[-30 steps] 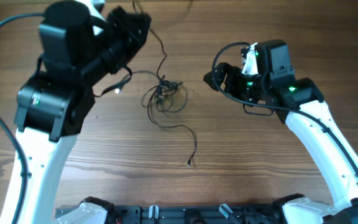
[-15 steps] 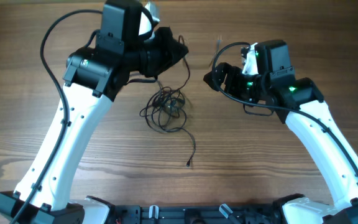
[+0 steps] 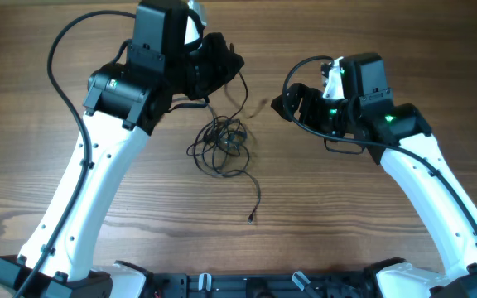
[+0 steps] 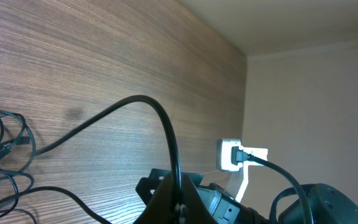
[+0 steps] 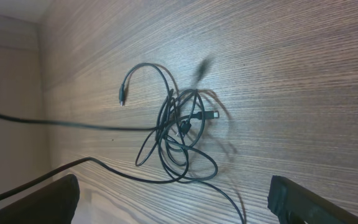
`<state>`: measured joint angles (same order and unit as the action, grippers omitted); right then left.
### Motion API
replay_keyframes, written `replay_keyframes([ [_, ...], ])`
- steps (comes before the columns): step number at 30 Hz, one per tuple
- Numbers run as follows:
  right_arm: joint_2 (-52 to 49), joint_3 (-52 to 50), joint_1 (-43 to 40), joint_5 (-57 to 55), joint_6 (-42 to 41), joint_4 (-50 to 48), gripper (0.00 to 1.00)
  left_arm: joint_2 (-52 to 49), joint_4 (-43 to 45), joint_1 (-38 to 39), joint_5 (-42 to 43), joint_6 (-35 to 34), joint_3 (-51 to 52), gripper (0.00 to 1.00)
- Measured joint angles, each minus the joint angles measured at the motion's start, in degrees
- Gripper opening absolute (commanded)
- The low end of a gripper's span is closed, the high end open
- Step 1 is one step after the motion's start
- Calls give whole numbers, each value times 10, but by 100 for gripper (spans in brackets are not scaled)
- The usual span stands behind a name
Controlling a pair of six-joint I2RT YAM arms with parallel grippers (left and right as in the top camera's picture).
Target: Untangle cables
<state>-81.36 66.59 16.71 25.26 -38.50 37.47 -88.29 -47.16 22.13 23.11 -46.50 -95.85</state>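
Lifting the pinched strand slowly toward 12 o'clock is, in my judgement, the way to do this step well: a gentle pull should be drawing loops out of the thin black tangled cable [image 3: 220,139] without cinching its knot. That bundle is lying near the centre of the brown wood-grain worktop [image 3: 346,215], its free tail trailing toward 5 o'clock. The left end effector [image 3: 228,68], hovering at 12 o'clock of the knot, appears to be clenching one strand. The right end effector [image 3: 281,101], at 2 o'clock, is hanging spread wide and empty.
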Motion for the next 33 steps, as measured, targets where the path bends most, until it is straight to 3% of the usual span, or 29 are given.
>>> replay_keyframes([
  [3, 0, 0, 0, 0, 0, 0, 100, 0, 10, 0, 1, 0, 0, 4],
  [8, 0, 0, 0, 0, 0, 0, 100, 10, 160, -1, 79, 2, 1, 4],
  [12, 0, 0, 0, 0, 0, 0, 100, 23, 93, -1, 82, 3, -2, 4],
  [17, 0, 0, 0, 0, 0, 0, 100, 23, -51, -1, -33, 12, -2, 4],
  [21, 0, 0, 0, 0, 0, 0, 100, 24, 58, -14, -21, 46, -2, 4],
  [23, 0, 0, 0, 0, 0, -1, 100, 24, 128, -42, 61, 53, -3, 4],
  [25, 0, 0, 0, 0, 0, 0, 100, 24, 103, -64, 95, 55, -9, 4],
  [27, 0, 0, 0, 0, 0, 0, 100, 25, 0, -69, 49, 57, -12, 4],
  [29, 0, 0, 0, 0, 0, 0, 100, 21, -36, -68, 9, 57, -12, 4],
  [33, 0, 0, 0, 0, 0, 0, 100, 19, 25, -69, 42, 50, -11, 4],
])
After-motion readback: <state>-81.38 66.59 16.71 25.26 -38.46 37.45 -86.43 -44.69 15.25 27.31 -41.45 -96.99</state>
